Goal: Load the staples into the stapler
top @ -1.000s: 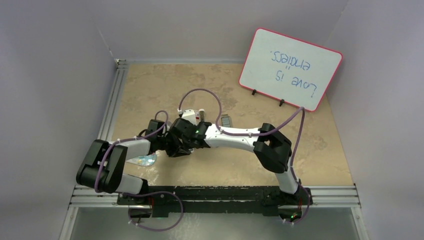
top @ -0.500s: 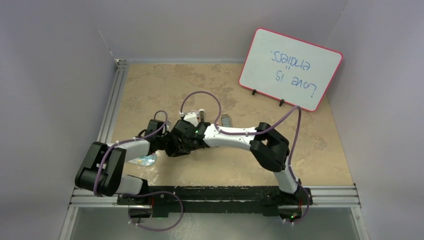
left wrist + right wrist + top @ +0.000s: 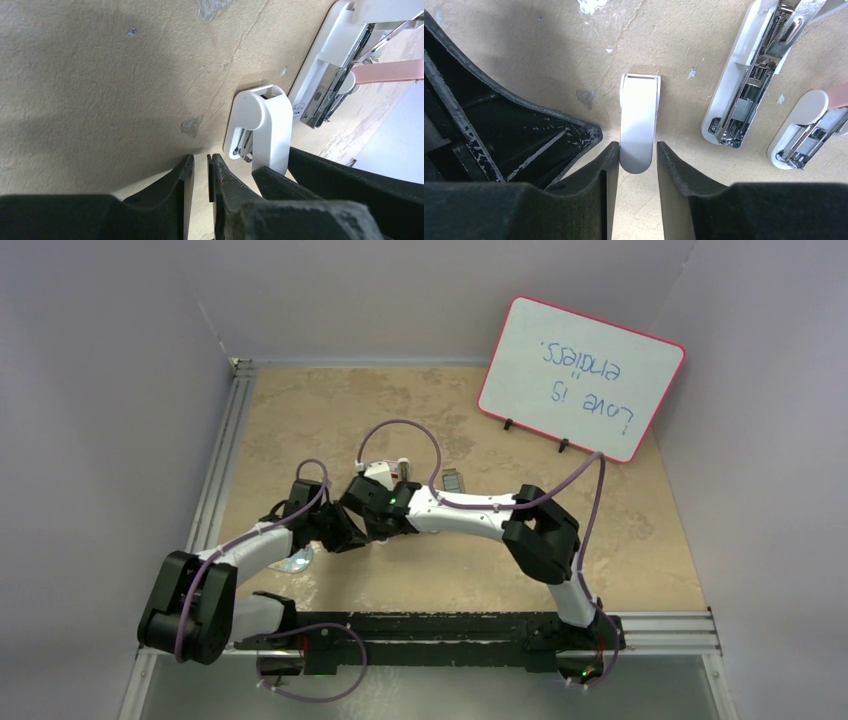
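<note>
We note right claw straddling white part, clamping unclear, likely to steady it; left claw barely apart, empty.

Red-framed whiteboard stands on beige table, far right.

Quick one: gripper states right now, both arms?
Left gripper: barely open, empty.
Right gripper: part open, straddling the white part on the table.
</note>
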Tool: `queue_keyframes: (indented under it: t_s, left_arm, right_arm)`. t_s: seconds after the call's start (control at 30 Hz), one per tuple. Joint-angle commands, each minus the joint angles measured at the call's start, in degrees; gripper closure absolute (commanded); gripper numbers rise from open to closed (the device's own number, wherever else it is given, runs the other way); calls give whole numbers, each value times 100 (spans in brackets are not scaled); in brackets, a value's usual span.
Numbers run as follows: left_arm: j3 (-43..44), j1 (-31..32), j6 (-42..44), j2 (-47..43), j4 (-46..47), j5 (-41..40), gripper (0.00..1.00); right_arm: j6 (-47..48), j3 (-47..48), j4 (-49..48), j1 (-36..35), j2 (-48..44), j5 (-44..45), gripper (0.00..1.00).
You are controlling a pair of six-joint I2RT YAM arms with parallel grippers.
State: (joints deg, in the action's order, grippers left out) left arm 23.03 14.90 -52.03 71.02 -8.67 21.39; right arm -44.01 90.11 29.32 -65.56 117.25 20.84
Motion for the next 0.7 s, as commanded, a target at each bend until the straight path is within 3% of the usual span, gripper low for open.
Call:
queue_keyframes:
  t_s: [0.0,0.3,0.57,0.67]
  left_arm:
    - [188,3,207,-59,-144,-302,83]
    - [270,1,237,33,-130,-293,83]
    - [281,5,229,8,-151,-310,83]
    - [290,5,227,-14,-170,-318,83]
  right_arm:
    - [70,222,146,-7,-171,-102,66]
    - [-16,-158,128,-5,172,-536,83]
    - [-50,-158,123,0,436,-581,83]
    - [-42,59,173,27,354,-440,78]
